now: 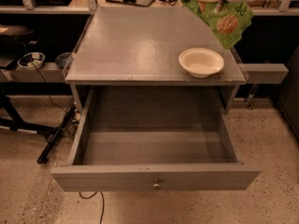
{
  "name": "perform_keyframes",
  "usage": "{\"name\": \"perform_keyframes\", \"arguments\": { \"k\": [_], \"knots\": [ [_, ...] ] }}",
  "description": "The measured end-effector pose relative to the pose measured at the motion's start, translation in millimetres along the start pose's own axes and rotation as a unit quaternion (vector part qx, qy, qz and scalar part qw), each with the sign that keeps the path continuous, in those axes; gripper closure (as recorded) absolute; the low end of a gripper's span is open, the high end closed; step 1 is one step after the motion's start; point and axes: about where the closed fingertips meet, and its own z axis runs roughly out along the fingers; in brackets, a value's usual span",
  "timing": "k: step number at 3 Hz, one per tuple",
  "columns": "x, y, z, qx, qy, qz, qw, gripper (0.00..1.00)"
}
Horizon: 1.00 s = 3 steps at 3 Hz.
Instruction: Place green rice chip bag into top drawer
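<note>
camera view: the claw (217, 1) is at the top right edge, above the back right corner of the counter (135, 41), with the pale arm reaching in from the right. it is clamped on the upper part of the green rice chip bag (230, 26), which hangs in the air, tilted, its lower end pointing down and to the right past the counter's edge. the bag touches neither the counter nor the drawer. a white bowl (201, 61) sits on the counter near the front right corner, just below and left of the bag. the top drawer (117, 175) is pulled fully out beneath the counter, its grey inside bare, and its round knob (156, 185) sits at the middle of the front panel. a dark cable (100, 205) lies on the speckled floor (273, 139) under the drawer's front.
</note>
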Motion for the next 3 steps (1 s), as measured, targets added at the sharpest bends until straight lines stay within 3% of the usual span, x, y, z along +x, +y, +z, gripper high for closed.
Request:
{"name": "perform_keyframes", "arguments": {
  "k": [1, 2, 3],
  "knots": [
    [18, 23, 3, 0.01, 0.028, -0.001, 0.9996, 1.0],
    [28, 41, 4, -0.005, 0.032, 0.013, 0.9994, 1.0],
    [36, 65, 8, -0.073, -0.007, 0.055, 0.9958, 1.0]
  ]
}}
